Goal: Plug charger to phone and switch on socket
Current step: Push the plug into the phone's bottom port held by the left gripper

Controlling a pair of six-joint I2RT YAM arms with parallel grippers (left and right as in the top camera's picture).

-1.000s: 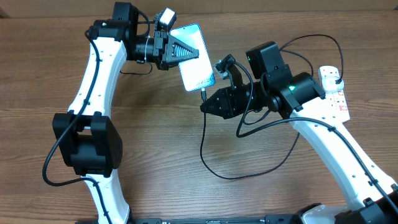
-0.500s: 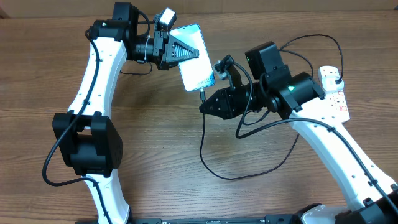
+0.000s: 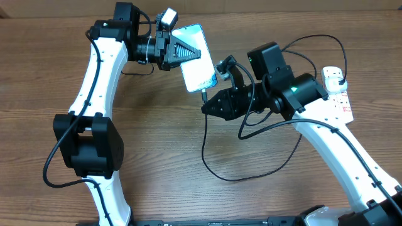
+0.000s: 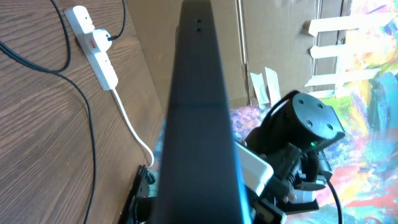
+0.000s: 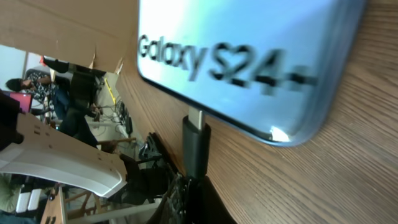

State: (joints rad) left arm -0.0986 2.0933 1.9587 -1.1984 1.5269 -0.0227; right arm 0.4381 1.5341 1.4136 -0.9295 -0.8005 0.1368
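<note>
My left gripper is shut on the phone and holds it tilted above the table, screen up. In the left wrist view the phone's dark edge fills the middle. My right gripper is shut on the charger's connector. In the right wrist view the connector has its metal tip at the phone's bottom edge, below the "Galaxy S24+" text on the phone. I cannot tell how far the tip is in. The socket lies at the far right, with the charger's white plug in it.
The black charger cable loops over the table below my right gripper and runs back past the right arm. The socket's white cord trails off the table edge. A cardboard wall stands along the back edge.
</note>
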